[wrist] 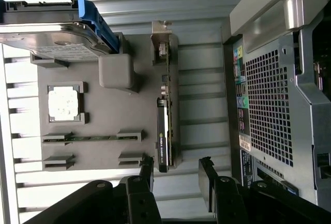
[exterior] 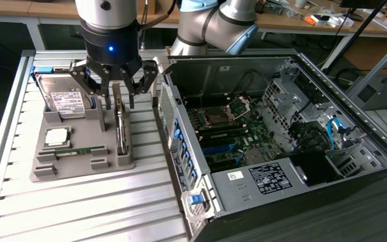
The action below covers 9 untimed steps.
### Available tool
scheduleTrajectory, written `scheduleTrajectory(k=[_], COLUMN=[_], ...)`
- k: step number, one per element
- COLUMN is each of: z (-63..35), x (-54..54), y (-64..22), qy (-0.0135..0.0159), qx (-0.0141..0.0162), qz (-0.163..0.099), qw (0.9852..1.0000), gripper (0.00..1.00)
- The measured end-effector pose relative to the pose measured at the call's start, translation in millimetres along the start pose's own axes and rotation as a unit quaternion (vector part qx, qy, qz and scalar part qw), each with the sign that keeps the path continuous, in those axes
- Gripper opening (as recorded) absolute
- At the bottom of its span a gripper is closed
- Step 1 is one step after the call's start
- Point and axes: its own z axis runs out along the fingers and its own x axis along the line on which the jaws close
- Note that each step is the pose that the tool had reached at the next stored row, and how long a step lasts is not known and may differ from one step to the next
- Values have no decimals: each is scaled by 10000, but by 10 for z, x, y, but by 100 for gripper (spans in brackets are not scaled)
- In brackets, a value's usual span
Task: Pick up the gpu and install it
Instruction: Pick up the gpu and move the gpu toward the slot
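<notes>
two fingers (wrist: 207, 177) of the gripper (exterior: 119, 103) hang spread wide and empty, one to either side of the gpu (exterior: 121, 132), which stands on edge in the grey tray (exterior: 72, 169) below them. i'd keep the card centred between them and descend squarely. thin dark board, silvery bracket (wrist: 161, 40) at one end.

The exterior view looks down from high above the grey moulded plastic tray (exterior: 79, 164) and open black computer case (exterior: 237, 199) beside it. The wrist view, close over both, faces straight down past its black fingers (wrist: 207, 182).
</notes>
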Motion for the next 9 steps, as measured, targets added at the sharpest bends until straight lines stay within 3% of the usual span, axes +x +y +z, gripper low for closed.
scheduleTrajectory(k=[9], z=[27], x=[1], y=[-1], qy=[0], qx=[0], qz=[0], qw=[10000], gripper=[48])
